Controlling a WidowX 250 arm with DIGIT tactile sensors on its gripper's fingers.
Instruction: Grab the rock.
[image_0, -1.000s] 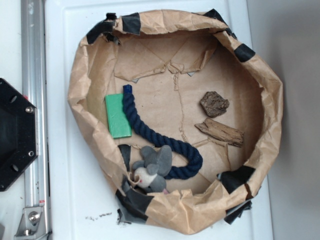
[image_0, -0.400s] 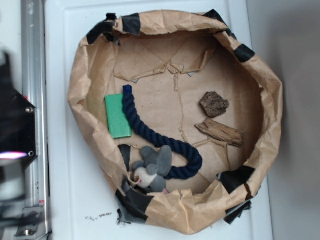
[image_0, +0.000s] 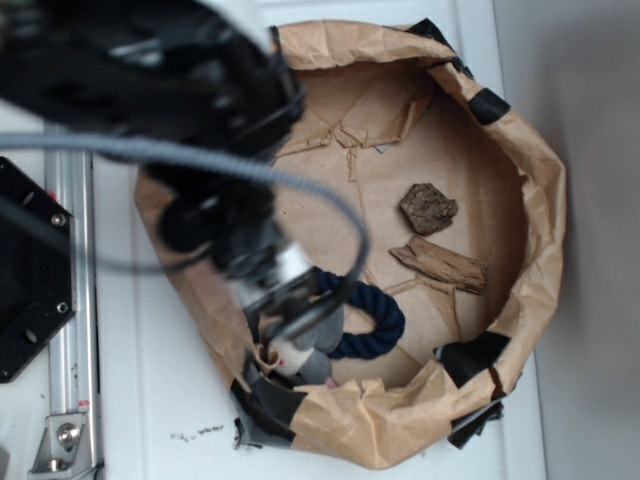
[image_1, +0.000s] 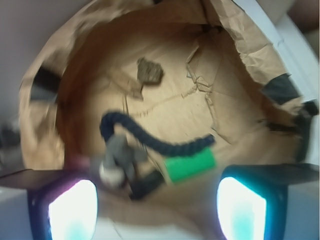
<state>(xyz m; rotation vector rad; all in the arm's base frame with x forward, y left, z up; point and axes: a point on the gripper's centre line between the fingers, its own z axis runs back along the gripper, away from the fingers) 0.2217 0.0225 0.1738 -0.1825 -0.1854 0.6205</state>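
The rock (image_0: 428, 208) is a small dark brown rough chunk lying on the paper floor at the right of the brown paper basin (image_0: 545, 200). In the wrist view the rock (image_1: 150, 71) lies far ahead, near the top. My gripper (image_0: 298, 322) hangs blurred over the basin's lower left, well left of the rock, above the grey plush toy (image_0: 305, 360). In the wrist view my gripper (image_1: 157, 210) is open, its two pads wide apart with nothing between them.
A lighter splintered piece of wood (image_0: 440, 265) lies just below the rock. A dark blue rope (image_0: 378, 318) loops across the basin floor. A green block (image_1: 190, 165) shows only in the wrist view. A metal rail (image_0: 72, 330) and black mount (image_0: 30, 270) stand at the left.
The arm has swung in from the left and now covers the basin's upper left, hiding the green block and much of the rope. The objects have not moved.
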